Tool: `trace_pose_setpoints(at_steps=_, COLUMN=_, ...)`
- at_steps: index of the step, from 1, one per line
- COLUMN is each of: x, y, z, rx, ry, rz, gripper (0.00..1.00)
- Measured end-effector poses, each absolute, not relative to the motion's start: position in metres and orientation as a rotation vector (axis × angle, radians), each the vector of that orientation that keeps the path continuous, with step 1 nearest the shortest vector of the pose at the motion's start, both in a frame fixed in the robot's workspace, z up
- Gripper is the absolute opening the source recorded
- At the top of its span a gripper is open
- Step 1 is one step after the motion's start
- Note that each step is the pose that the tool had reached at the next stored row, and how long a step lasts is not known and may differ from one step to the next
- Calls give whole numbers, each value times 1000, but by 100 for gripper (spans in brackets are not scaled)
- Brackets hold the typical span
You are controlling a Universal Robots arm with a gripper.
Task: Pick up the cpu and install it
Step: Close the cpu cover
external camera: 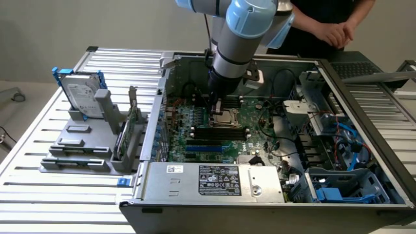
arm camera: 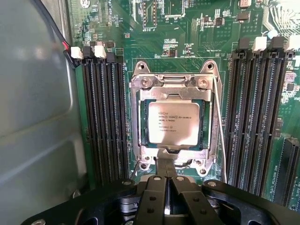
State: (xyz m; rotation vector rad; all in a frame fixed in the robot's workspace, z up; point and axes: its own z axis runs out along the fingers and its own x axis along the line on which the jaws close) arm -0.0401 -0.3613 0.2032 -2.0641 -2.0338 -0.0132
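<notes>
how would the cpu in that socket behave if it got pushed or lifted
Probably stiff: the cpu is a flat square with a metal face, so it shouldn't flex. A push likely won't shift it, since the metal frame sits around its edges. Its smooth, thin shape looks slippery to grip.

The cpu (arm camera: 174, 123) lay in the socket frame (arm camera: 137, 122) on the motherboard (arm camera: 187, 42), memory slots (arm camera: 103, 117) flanking it on both sides, the gripper (arm camera: 165, 165) just above the frame's edge. At the exterior view's left, the hard drive (external camera: 81, 92) stood upright in a fixture (external camera: 78, 146) on the table (external camera: 58, 195), beside the computer case (external camera: 383, 161).
</notes>
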Motion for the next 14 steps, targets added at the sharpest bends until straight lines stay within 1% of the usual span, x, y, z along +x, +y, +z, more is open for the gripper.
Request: trace_pose_setpoints(at_steps=14, x=-40, y=-361, z=199, rx=-2064, ry=-2034, rz=-13, gripper=11)
